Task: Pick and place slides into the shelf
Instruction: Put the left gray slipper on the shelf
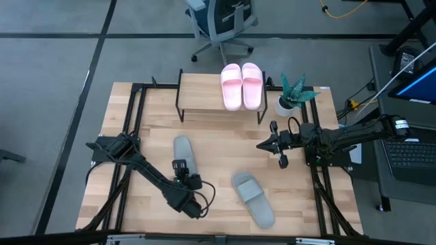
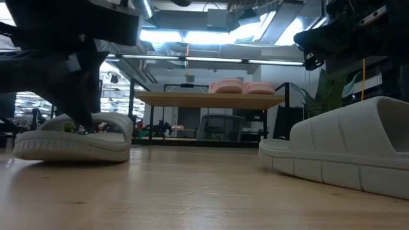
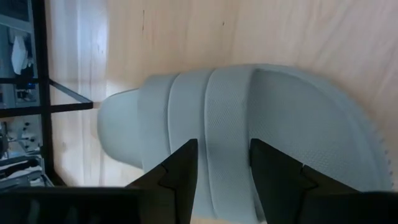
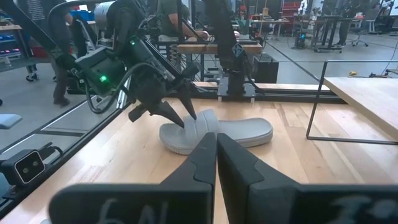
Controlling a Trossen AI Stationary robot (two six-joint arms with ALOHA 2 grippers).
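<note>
Currently, operator, your station reads as follows, from the table's front edge to its back.

Grey-green slide, right front: the slide (image 1: pixel 253 199) lies flat on the wooden table (image 1: pixel 218 224), angled, well apart from both grippers. In the low view it fills the right foreground (image 2: pixel 348 150).

Left gripper: your left gripper (image 1: pixel 180 172) is down at the near end of the second grey-green slide (image 1: pixel 184 154). Its fingers (image 3: pixel 180 177) are part open, both over the wide strap (image 3: pixel 221 124). You cannot tell from these views whether the pads press the foam; nothing is lifted.

Second grey-green slide: it rests flat on the table left of centre, sole down, seen in the low view (image 2: pixel 73 137) under the dark arm, and in the right wrist view (image 4: pixel 214 134) beneath the left gripper's fingers.

Right gripper: your right gripper (image 1: pixel 262 144) hangs above the table right of centre, pointing toward the left arm. Its fingers (image 4: pixel 199 158) are pressed together and hold nothing.

Shelf: the shelf (image 1: pixel 201 95) stands at the back of the table on thin black legs, its top board visible in the low view (image 2: pixel 192 98).

Pink slides: the two pink slides (image 1: pixel 242 86) sit side by side, touching, on the right end of the shelf's top board.

Potted plant: a potted plant (image 1: pixel 293 95) stands just beside the shelf's right end.
</note>
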